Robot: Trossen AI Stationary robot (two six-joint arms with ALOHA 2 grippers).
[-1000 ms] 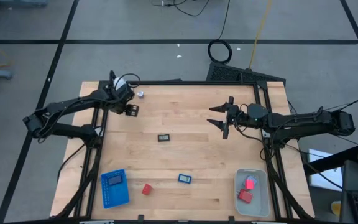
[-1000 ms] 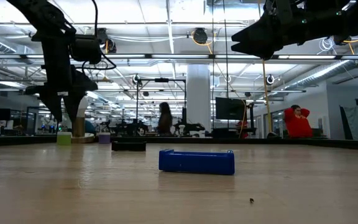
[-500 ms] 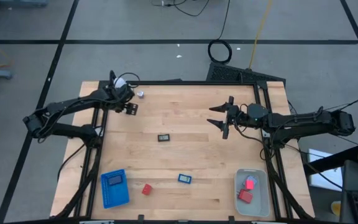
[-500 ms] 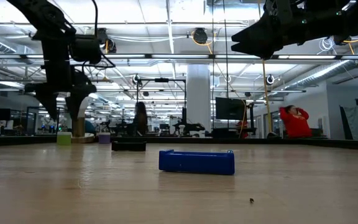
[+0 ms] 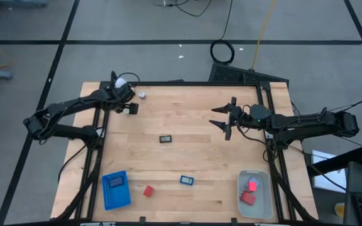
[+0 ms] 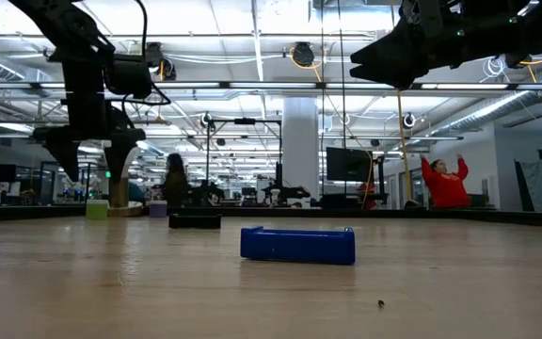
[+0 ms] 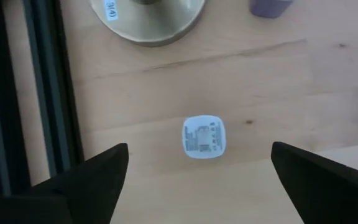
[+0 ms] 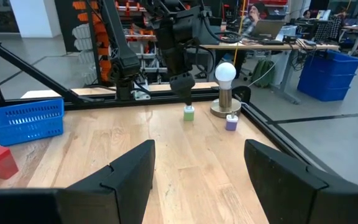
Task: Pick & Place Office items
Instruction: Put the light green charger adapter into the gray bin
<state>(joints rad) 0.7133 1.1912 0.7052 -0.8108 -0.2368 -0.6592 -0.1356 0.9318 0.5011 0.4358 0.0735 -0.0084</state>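
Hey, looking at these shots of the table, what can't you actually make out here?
- Label print on the small white piece under the open left gripper: left wrist view, too small to read.
- Ball and base: left wrist view, cut off by the picture's edge.
- Contents of the pale bin: high view shows red shapes, too small to identify.
- Blue tray: right wrist view, its ribbed wall hides the inside.

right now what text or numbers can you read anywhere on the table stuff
"3(4)" is my best reading of the small white sticker on the round tan base; it is sideways and blurred.
The small white piece between the open left gripper fingers carries a printed label, too small to read.
Nothing else on the table shows readable text.
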